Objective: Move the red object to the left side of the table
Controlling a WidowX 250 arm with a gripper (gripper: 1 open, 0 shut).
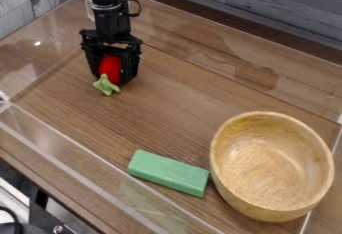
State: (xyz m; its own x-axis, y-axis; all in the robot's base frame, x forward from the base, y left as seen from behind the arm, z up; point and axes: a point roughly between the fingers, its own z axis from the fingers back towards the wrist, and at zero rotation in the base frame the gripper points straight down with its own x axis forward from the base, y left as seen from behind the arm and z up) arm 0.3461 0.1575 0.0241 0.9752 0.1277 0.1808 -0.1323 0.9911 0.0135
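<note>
Already at the far left of the table (201, 88), the red object (111, 71) lies on the wood with its pale green leafy end pointing toward the near side. The gripper (112, 66) stands straight down over it, jaws to either side of the fruit; whether the fingers touch it cannot be told from this view. Well apart, the wooden bowl (273, 165) sits at the near right, and the flat green block (170, 172) lies just left of it. Judging by how the fingers stand on both sides of the fruit, this looks like the grasp before the carry. What follows is probably a short stay at this spot with the fruit still between the fingers.
</note>
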